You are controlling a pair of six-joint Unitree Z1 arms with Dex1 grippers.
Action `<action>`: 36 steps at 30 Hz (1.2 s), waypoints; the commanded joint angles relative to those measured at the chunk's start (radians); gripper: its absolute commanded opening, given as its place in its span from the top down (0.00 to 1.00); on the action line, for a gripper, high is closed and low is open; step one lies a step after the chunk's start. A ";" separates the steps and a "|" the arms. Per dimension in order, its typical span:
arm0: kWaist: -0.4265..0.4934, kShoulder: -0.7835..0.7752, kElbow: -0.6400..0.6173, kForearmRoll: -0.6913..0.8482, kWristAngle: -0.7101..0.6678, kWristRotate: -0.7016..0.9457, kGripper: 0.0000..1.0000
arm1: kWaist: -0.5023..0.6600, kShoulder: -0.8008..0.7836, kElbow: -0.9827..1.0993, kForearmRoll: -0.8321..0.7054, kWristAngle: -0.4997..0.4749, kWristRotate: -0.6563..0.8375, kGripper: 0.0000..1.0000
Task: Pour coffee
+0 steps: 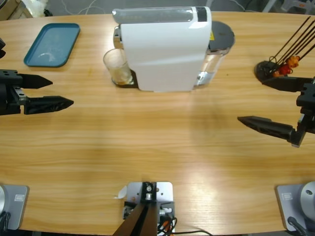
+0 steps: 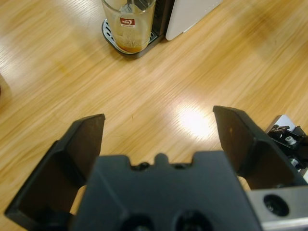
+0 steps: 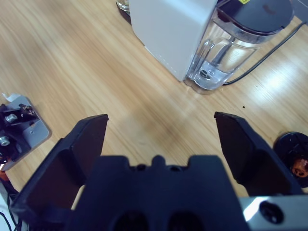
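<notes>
A clear glass tumbler stands on the drip tray of a white coffee machine. A shallow layer of amber coffee lies in its bottom. My left gripper hovers at the table's left side, open and holding nothing, its tips pointing right and well short of the glass. At the right side my right gripper is open too, pointing left toward the machine, with nothing between its jaws.
A teal tray lies at the back left. The machine's clear water tank with a dark lid sits on its right side, a cable trailing behind. A black round holder with thin dark sticks and orange-red ornaments stands at the far right.
</notes>
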 commanded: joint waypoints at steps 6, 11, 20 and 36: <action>-0.006 0.023 0.031 -0.013 -0.025 0.000 0.02 | 0.027 0.038 0.067 -0.063 -0.002 0.024 0.03; -0.006 0.026 0.030 -0.013 -0.028 0.001 0.02 | 0.027 0.050 0.070 -0.066 -0.009 0.024 0.03; -0.006 0.027 0.030 -0.014 -0.028 0.001 0.02 | 0.027 0.065 0.070 -0.069 -0.015 0.024 0.03; -0.006 0.039 0.028 -0.014 -0.030 0.001 0.02 | 0.027 0.080 0.069 -0.069 -0.012 0.023 0.03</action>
